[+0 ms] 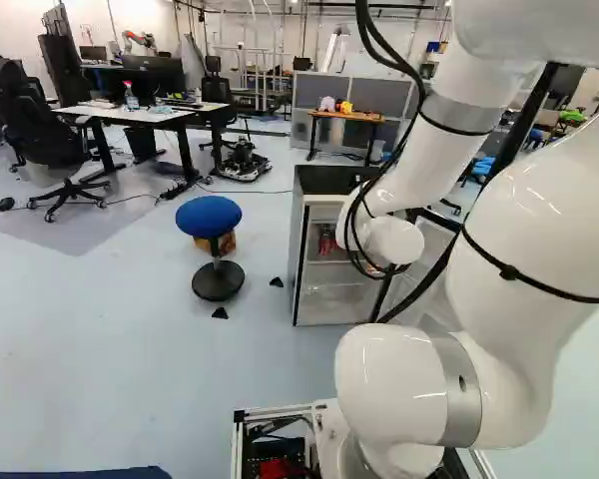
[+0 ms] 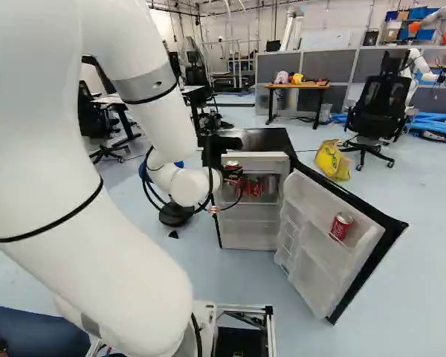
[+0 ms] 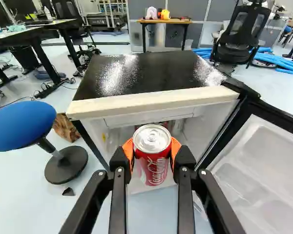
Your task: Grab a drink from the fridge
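While our gripper's fingers [image 3: 128, 152] clamp the can [image 3: 151, 161] from both sides, its long axis upright, the fridge [image 3: 156, 100] lies ahead, so we should draw straight back.

And here's a v. glossy fridge top [image 3: 149, 73], shiny metal can lid [image 3: 152, 140], smooth plas. door liner [image 3: 256, 183], matt stool seat [image 3: 20, 126]!

Red soda can [image 3: 156, 168], upright, gripped, silver lid up, before an open, black-topped fridge [image 3: 151, 73]
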